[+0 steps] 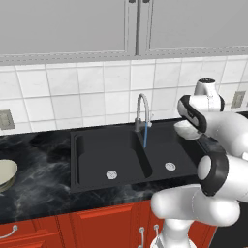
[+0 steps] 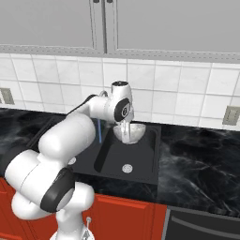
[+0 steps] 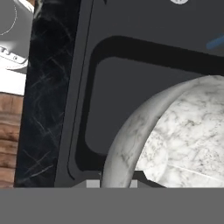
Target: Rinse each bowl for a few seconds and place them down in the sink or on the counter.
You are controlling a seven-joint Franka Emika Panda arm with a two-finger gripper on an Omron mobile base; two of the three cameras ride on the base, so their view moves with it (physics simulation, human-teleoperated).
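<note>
The gripper (image 2: 124, 132) is largely masked by the arm's own white links from the left side, and its fingertips are cut off at the bottom of the hand view, yet the jaws are plainly clamped on the rim of the white-grey bowl (image 2: 132, 132). That bowl is glossy, marble-veined and round, hanging just beneath the hand over the right basin of the matte black sink (image 1: 92, 184). A thin blue stream (image 1: 145, 136) falls from the curved steel faucet (image 1: 142, 110), at nine o'clock from the bowl. The greenish-cream bowl (image 1: 7, 173) sits half cropped on the veined black counter (image 1: 38, 189), far left.
</note>
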